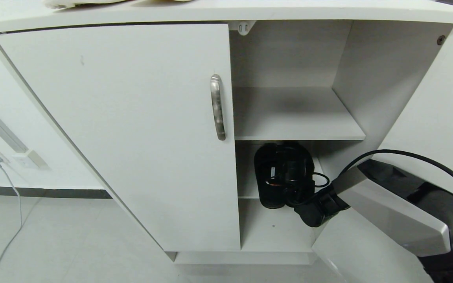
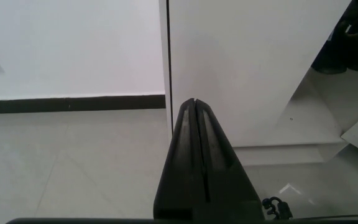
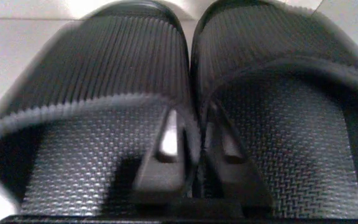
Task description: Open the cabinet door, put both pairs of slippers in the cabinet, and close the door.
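Reaching into the open side of the cabinet (image 1: 368, 78), the right gripper (image 3: 188, 152) opens around the touching inner edges of 1 pair of black slippers (image 1: 277, 173), just beneath the upper shelf (image 1: 297, 118). The left gripper (image 2: 194, 124) hangs low, fingers pressed together, facing the closed door (image 1: 124, 129).

2 black slippers (image 3: 114, 87) sit side by side, their touching inner edges between the right hand's opening fingers.

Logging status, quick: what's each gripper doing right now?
Left gripper: shut, empty.
Right gripper: opening around the pair of black textured rubber slippers.
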### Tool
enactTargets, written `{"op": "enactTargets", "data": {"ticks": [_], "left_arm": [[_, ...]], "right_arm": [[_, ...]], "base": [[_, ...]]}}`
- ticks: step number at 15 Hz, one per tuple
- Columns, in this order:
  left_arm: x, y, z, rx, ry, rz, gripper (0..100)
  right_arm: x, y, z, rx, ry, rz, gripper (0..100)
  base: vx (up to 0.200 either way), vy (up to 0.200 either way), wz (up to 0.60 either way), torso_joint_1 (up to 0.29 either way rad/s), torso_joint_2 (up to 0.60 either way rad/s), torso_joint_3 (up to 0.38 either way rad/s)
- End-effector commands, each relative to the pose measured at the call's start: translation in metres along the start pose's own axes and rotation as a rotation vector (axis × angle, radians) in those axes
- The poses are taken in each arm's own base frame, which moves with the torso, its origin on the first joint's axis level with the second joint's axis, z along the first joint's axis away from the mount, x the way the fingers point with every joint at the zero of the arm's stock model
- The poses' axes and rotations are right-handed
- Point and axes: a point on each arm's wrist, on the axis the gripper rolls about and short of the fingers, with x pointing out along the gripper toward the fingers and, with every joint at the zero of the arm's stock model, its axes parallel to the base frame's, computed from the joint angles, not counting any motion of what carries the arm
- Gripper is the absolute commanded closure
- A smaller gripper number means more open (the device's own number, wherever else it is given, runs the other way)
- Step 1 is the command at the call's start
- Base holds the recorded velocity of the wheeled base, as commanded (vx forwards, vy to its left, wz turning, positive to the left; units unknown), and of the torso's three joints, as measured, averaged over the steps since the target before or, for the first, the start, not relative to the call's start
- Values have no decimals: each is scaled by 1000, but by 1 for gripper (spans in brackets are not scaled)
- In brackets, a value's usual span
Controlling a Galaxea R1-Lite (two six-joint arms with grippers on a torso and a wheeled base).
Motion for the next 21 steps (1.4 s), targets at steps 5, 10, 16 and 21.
{"op": "enactTargets", "data": {"ticks": [5,10,16,21], "left_arm": [[0,0,0,0,2,0,100],[0,0,0,1,2,-1,100],[0,0,0,4,2,-1,100],[0,0,0,3,2,-1,100]], "right_arm": [[-11,-7,-5,-31,42,0,0],[-59,-16,17,-11,14,44,0],[-130,-21,8,-18,5,155,0],[-133,-20,9,-16,3,162,0]], "base": [[0,0,0,0,0,0],[0,0,0,0,0,0],[0,0,0,0,0,0],[0,0,0,0,0,0]]}}
